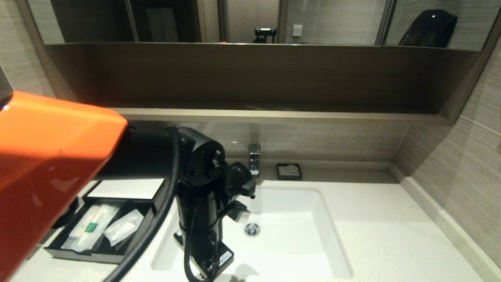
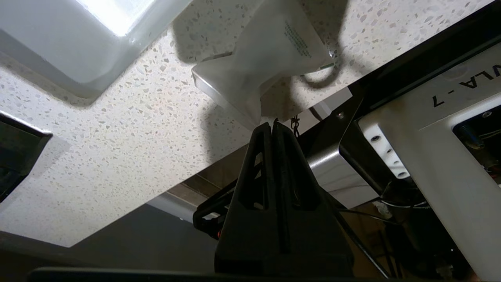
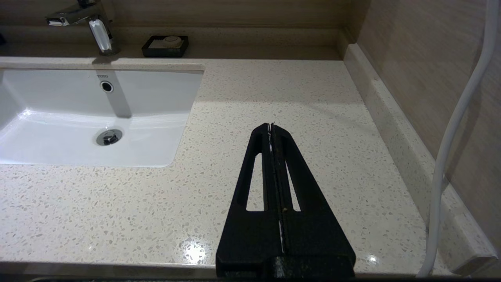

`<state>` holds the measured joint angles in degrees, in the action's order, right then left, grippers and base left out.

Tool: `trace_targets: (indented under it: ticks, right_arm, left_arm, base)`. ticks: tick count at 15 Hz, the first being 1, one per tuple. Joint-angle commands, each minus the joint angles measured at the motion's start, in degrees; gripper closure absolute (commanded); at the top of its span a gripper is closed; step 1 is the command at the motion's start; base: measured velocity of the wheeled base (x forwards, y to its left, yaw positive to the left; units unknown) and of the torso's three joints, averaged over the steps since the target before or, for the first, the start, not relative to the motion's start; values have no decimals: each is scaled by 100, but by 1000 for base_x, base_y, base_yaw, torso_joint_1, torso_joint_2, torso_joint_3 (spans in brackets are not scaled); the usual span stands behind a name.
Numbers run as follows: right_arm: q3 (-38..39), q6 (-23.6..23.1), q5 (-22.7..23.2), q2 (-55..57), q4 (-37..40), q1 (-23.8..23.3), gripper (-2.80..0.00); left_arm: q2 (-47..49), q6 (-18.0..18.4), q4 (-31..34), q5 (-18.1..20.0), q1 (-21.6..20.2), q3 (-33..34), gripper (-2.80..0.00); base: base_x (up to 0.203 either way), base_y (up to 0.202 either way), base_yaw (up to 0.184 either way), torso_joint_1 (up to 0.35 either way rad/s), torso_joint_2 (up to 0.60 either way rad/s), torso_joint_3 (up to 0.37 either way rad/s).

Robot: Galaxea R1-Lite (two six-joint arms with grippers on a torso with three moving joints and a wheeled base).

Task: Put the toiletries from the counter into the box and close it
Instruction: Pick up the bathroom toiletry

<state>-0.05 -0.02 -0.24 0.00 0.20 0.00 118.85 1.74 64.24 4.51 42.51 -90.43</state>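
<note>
Black and pressed together, the fingers of the left gripper (image 2: 273, 127) pinch a corner of a white frosted packet (image 2: 270, 58), which hangs just beyond the tips over the near edge of the speckled counter (image 2: 129, 133); whether the packet rests on the stone or is lifted clear I cannot tell. Farther off, to the gripper's left in the head view, the box (image 1: 129, 188) sits with its black drawer (image 1: 78, 252) pulled out, and at least two wrapped toiletries (image 1: 94, 227) already lie inside it. So the job looks well under way: this packet is left to go in, then the drawer needs pushing shut. Out over bare counter to the right of the sink (image 3: 47, 129), the right gripper (image 3: 271, 126) is parked, closed on nothing.
</note>
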Motion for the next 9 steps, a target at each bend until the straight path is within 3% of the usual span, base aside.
trace_targets:
  ticks: [1,9]
  right_arm:
    - [5,0,-2,0,-3,0,0]
    - [-4,2,-2,0,-3,0,0]
  left_arm:
    - [292,-22,265,13,41,-186,0]
    - [580,-245,490,3,152,-195,0]
  base:
    - [0,0,0,0,0,0]
    - [0,0,0,0,0,0]
